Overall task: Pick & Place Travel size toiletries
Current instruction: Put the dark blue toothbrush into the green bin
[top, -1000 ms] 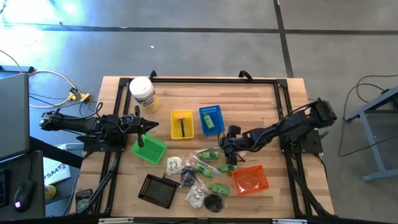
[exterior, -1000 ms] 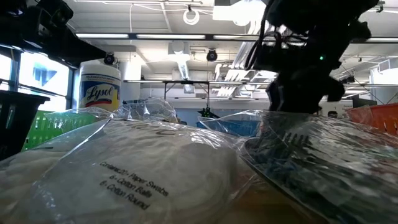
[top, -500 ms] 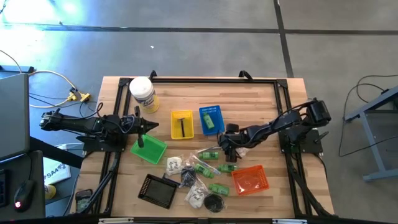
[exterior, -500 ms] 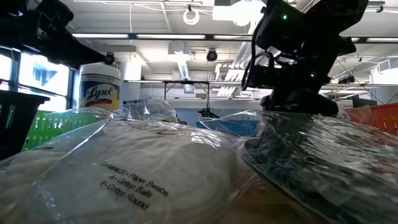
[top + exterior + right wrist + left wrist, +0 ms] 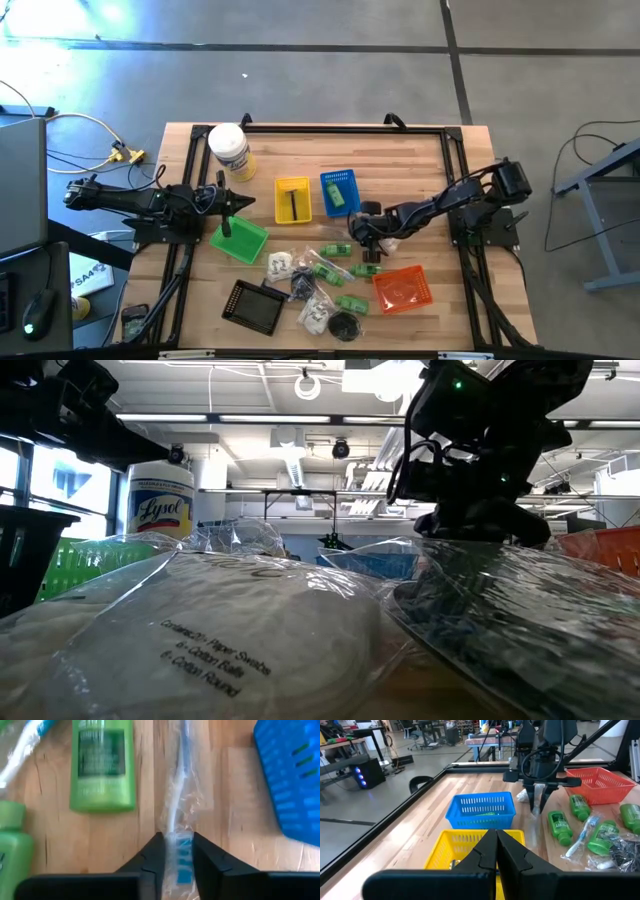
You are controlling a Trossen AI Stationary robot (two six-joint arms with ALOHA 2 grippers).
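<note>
From above, the right pincer reaches low over the middle of the desk, just in front of the blue basket, among the scattered toiletries; the orange basket lies nearer the front edge, and the yellow basket sits beside the blue one. The left pincer waits at the left side above the green basket, with the white jar behind it. The level view is mostly filled by a clear packet of cotton items close to the lens, with the right arm's dark bulk down at the packets behind it. The left wrist view shows the left pincer pressed together and holding nothing, and beyond it the right pincer planted on the wood between the blue basket and a row of green bottles. The right wrist view settles the grip: its fingers pinch the end of a long thin clear packet that lies flat on the desk beside a green bottle and near the blue basket's corner. The hold is only on the packet's tip, so a good lift probably means rising straight and slowly, letting the film peel off the wood without dragging the neighbouring bottle, and checking the packet does not slip before carrying it to a basket.
</note>
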